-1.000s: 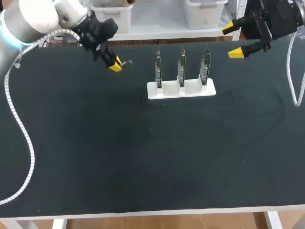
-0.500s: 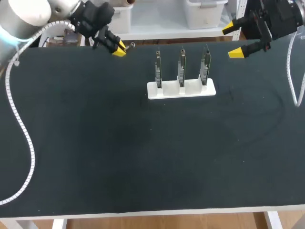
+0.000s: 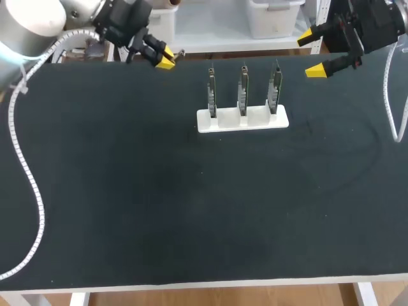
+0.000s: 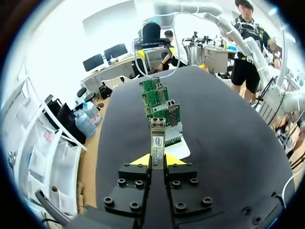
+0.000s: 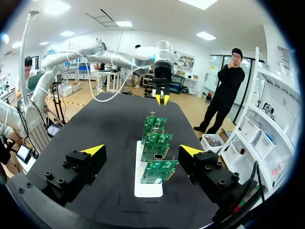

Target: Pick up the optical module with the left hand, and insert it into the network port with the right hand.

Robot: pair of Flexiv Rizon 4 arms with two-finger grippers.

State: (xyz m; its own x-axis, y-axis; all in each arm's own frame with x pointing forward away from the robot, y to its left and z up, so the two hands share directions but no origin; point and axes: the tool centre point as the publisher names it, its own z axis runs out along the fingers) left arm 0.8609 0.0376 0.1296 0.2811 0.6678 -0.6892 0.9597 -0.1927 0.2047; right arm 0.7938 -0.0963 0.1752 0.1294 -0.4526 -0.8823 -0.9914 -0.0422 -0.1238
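Observation:
The optical module (image 4: 157, 143), a slim metal block with a white label, sticks out from between my left gripper's (image 4: 157, 160) yellow tips, which are shut on it. In the head view that gripper (image 3: 166, 62) hangs above the table's far left edge, the module (image 3: 179, 54) pointing right. A white holder (image 3: 242, 119) carries three upright green network cards (image 3: 243, 89) at the far middle; their ports face the left wrist camera (image 4: 164, 114). My right gripper (image 3: 311, 52) is wide open and empty at the far right, behind the cards (image 5: 155, 143). Its own view shows it (image 5: 142, 150) spread over the holder (image 5: 148, 186).
The black mat (image 3: 191, 204) covers the whole table. A white ribbed cable (image 3: 25, 166) from my left arm lies along the mat's left side. A clear cable (image 3: 392, 108) hangs at the right edge.
My left gripper has risen off the mat with the module and moved toward the far edge and slightly right. The right arm has stayed still.

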